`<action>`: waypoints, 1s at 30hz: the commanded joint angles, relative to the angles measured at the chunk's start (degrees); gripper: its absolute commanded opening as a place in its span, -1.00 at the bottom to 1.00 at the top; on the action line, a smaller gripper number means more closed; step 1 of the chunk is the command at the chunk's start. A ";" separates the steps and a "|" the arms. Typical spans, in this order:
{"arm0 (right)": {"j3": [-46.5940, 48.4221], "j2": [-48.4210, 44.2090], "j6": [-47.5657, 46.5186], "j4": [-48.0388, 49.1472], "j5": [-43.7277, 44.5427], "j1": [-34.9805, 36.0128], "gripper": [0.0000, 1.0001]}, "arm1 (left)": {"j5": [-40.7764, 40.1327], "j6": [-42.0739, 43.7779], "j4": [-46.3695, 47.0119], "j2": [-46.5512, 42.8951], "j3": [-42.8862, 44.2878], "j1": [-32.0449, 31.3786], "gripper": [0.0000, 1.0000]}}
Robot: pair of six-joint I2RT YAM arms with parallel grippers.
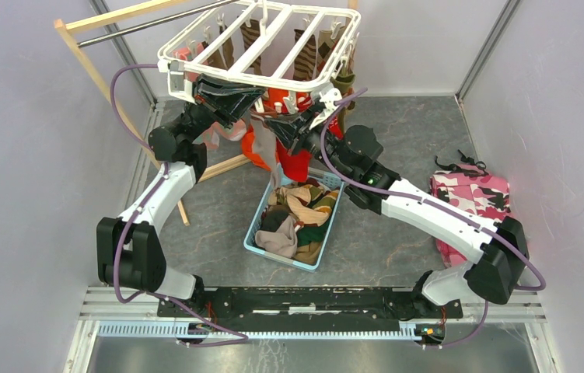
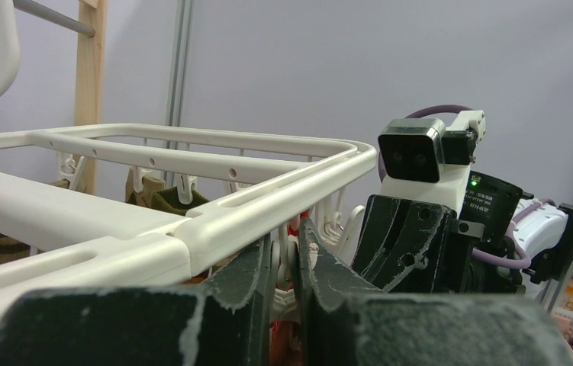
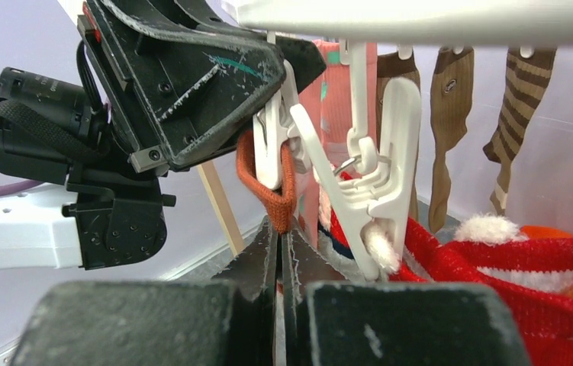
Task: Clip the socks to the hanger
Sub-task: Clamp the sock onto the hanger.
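Observation:
The white hanger (image 1: 261,47) hangs from the rail at the back, with several brown striped socks (image 1: 304,54) clipped to it. My left gripper (image 1: 230,97) is under its near edge, shut on a white clip (image 2: 319,255) and squeezing it. It also shows in the left wrist view (image 2: 287,244). My right gripper (image 1: 285,124) is just right of it, shut on a pale sock (image 1: 264,148) with an orange-brown cuff (image 3: 269,191). It holds the cuff up against the squeezed clip (image 3: 270,149). The right gripper (image 3: 279,232) pinches the cuff at its tip.
A neighbouring clip (image 3: 378,171) holds a red sock with white fluff (image 3: 497,259). A light-blue basket (image 1: 256,225) of mixed socks sits below on the table. The wooden stand (image 1: 86,58) is at the left. A pink camouflage garment (image 1: 471,198) lies at the right.

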 commanded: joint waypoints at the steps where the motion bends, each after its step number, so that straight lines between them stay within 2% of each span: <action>1: 3.52 -1.37 1.25 3.10 0.01 -0.09 -1.00 | 1.54 -2.59 3.66 -0.10 1.75 0.00 -0.94; 6: 4.38 -0.84 1.37 2.65 0.62 -0.10 -1.00 | 1.47 -2.80 3.62 -0.11 1.75 0.00 -0.92; 9: 4.56 -0.50 1.54 2.09 0.78 -0.17 -1.00 | 1.01 -3.00 3.31 -0.18 1.84 0.00 -0.82; 14: 4.16 -0.80 1.45 1.78 1.05 -0.15 -1.00 | 0.54 -2.08 1.10 -1.06 1.54 0.00 -0.26; 20: 3.87 -1.05 1.18 1.08 1.49 -0.17 -1.00 | -0.01 -0.54 -1.00 -2.56 0.93 0.00 0.12; 24: 3.50 -1.18 1.01 0.78 1.49 -0.26 -1.00 | -1.22 1.46 -3.28 -4.86 -0.45 0.00 0.48; 26: 2.85 -1.52 0.68 0.77 1.58 -0.25 -0.92 | -2.40 3.10 -5.22 -6.45 -1.63 0.00 0.63; 30: 1.64 -2.12 -0.13 0.53 1.58 -0.42 -0.66 | -5.52 7.59 -12.74 -11.13 -4.58 0.00 0.79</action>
